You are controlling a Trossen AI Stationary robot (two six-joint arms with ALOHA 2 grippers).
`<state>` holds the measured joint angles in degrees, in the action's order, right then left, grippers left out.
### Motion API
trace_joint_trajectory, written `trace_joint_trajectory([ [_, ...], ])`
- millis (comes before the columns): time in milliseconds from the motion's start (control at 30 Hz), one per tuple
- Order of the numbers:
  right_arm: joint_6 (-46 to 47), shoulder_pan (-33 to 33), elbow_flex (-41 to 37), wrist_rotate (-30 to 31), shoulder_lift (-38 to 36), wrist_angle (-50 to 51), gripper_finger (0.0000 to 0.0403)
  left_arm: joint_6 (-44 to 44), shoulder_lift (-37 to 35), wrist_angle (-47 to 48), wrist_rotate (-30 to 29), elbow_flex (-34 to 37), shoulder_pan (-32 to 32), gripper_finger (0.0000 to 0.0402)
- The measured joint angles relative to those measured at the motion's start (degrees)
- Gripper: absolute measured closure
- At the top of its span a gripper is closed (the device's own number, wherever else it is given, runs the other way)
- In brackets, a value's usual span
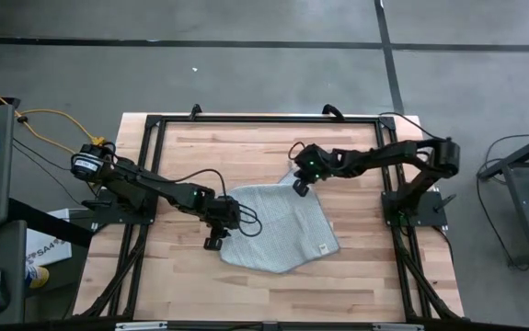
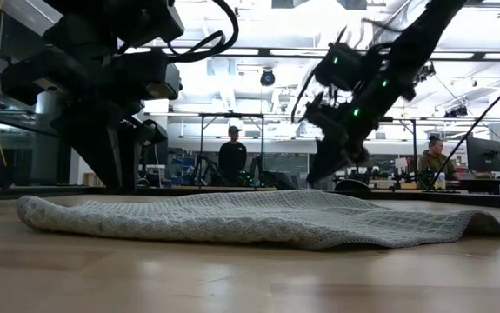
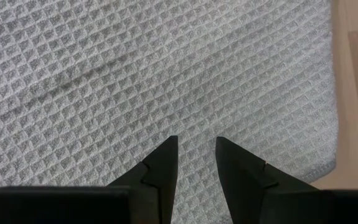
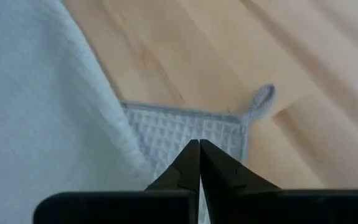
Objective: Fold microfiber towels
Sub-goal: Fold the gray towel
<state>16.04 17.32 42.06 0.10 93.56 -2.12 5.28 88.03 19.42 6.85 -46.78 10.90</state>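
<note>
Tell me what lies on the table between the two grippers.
Only the towel: the high view shows it spanning from the left gripper to the right gripper; nothing else sits there.

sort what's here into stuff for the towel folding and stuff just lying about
For the job:
- microfiber towel, spread on the table
- left gripper, open over the towel's left edge
- right gripper, shut at its far corner

Just about:
- yellow cable off the table's left
- two people in the room behind
</note>
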Motion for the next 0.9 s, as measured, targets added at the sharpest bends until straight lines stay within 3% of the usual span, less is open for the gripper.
trace_joint_trajectory([
  [267, 0.1, -0.8, 4.4, -0.4, 8.1, -0.1, 0.0401, 1.0, 0.0, 0.4, 0.0, 0.0, 0.0, 0.0294],
  [533, -1.3, 0.5, 7.5, 6.4, 8.2, 6.5, 0.0401, 1.0, 0.0, 0.3, 0.0, 0.0, 0.0, 0.0294],
  [900, -1.5, 3.1, 7.7, 6.9, 8.2, 7.8, 0.0401, 1.0, 0.0, 0.4, 0.0, 0.0, 0.0, 0.0294],
])
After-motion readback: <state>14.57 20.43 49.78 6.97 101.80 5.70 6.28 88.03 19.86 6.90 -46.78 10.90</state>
